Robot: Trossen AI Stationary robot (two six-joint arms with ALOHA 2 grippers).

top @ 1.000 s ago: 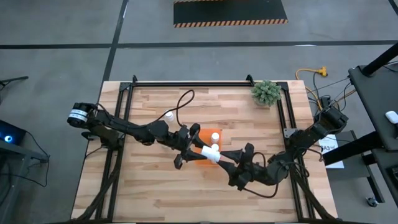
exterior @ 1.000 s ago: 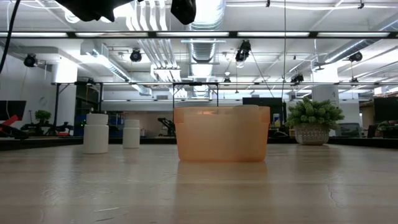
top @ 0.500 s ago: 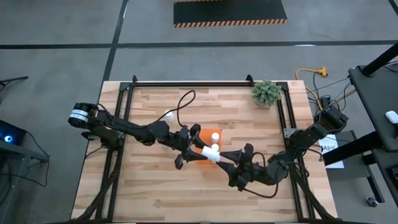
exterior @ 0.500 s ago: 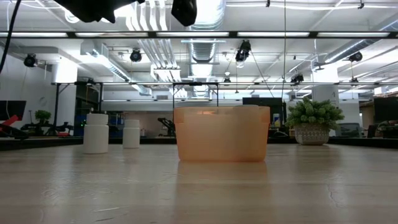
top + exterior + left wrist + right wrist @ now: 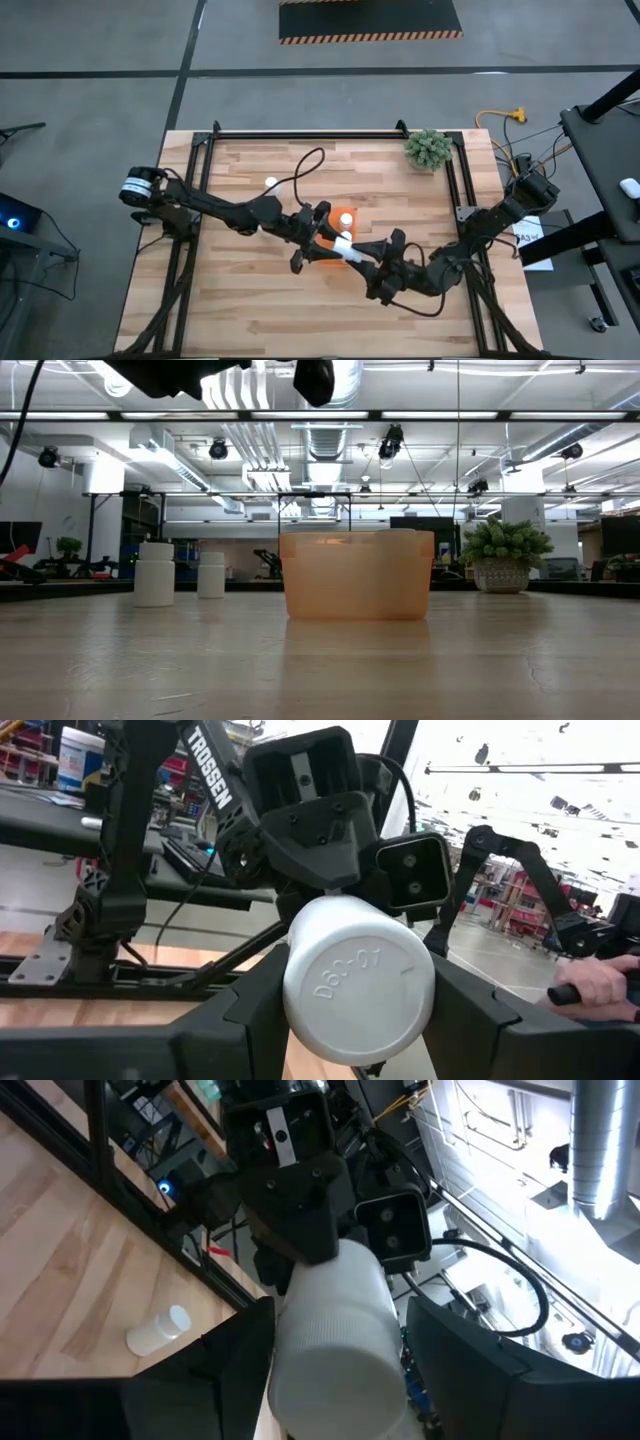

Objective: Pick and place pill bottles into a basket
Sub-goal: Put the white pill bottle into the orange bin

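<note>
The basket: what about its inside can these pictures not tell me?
- High view: the left gripper and the held bottle cover part of the basket, so the count inside is unsure.
- Low view: its front wall hides the contents.
- Wrist views: the basket does not show.

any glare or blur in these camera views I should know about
Left wrist view: the bright ceiling washes out the background at upper right. Right wrist view: upper right is overexposed. Low view: the basket is sharp against ceiling lights. High view: evenly lit.
</note>
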